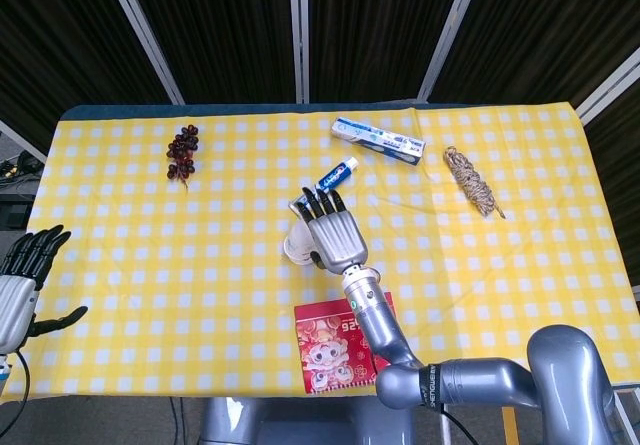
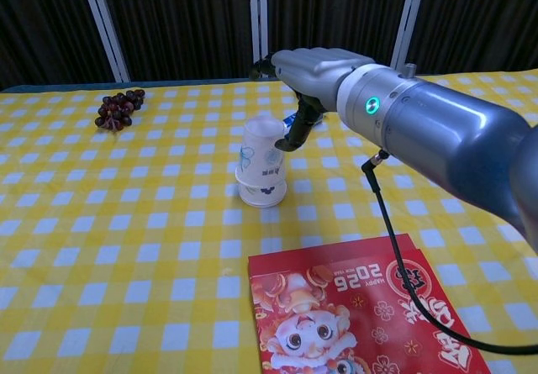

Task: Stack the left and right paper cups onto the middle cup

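Observation:
The paper cups (image 2: 259, 165) stand as one nested stack at mid-table, white with blue flower prints; in the head view only the stack's left rim (image 1: 295, 247) shows beside my right hand (image 1: 333, 233). In the chest view my right hand (image 2: 324, 67) hovers above and to the right of the stack with its fingers spread. One fingertip (image 2: 294, 139) hangs next to the top cup's right side, and nothing is gripped. My left hand (image 1: 24, 277) hangs open over the table's left edge, away from the cups.
A bunch of dark grapes (image 2: 118, 107) lies at the back left. A toothpaste box (image 1: 378, 140), a toothpaste tube (image 1: 337, 175) and a coil of rope (image 1: 472, 181) lie behind and right of the cups. A red envelope (image 2: 353, 307) lies near the front edge.

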`<state>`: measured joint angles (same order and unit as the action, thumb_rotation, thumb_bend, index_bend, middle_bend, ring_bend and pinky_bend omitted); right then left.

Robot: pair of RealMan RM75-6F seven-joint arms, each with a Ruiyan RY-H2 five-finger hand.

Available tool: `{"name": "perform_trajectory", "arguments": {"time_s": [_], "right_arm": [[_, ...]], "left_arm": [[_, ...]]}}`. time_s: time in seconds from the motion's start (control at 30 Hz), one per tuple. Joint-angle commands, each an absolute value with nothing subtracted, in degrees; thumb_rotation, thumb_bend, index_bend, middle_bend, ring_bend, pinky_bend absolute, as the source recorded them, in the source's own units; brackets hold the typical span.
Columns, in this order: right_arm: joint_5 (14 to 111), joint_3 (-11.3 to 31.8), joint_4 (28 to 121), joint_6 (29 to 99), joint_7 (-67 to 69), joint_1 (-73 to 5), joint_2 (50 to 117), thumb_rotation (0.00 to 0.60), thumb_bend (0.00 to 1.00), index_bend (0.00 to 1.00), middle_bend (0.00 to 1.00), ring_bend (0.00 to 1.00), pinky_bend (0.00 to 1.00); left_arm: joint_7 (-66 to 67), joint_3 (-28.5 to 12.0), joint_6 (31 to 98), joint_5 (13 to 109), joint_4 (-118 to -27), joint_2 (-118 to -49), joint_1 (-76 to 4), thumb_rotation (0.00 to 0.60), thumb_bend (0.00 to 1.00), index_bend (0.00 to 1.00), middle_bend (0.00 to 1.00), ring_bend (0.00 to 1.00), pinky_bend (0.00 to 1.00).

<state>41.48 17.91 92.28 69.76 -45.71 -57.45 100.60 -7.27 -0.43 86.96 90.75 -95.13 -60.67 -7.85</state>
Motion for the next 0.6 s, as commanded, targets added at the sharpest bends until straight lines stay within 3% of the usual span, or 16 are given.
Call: {"name": "perform_trajectory", "arguments": {"time_s": [0.03,0.3,0.6], "right_arm": [[41.92,17.6,92.72,70.32,-45.84,-57.01,100.16,0.6,0.16,0.08,0.0,0.0,0.0],[46.2,14.42,98.22,74.93,-44.87,-52.42,94.88,0.6,0.16,0.08,0.0,0.0,0.0],[58.49,1.84,103.33,85.66,-31.65,-36.42,82.97,0.6,0.16,0.04,0.0,0.0,0.0]], "left_arm": [[-7.09,-0.53,86.91,90.69,-95.12,-60.72,-7.83,0.6,0.05,0.0,0.0,0.0,0.0],[-5.92,-1.02,86.96,90.05,-94.95,-61.2,-7.65,0.6,0.05,0.0,0.0,0.0,0.0],[-2.86,-1.28,87.45,90.05,-94.4,-62.99,-7.34,0.6,0.05,0.0,0.0,0.0,0.0]]}}
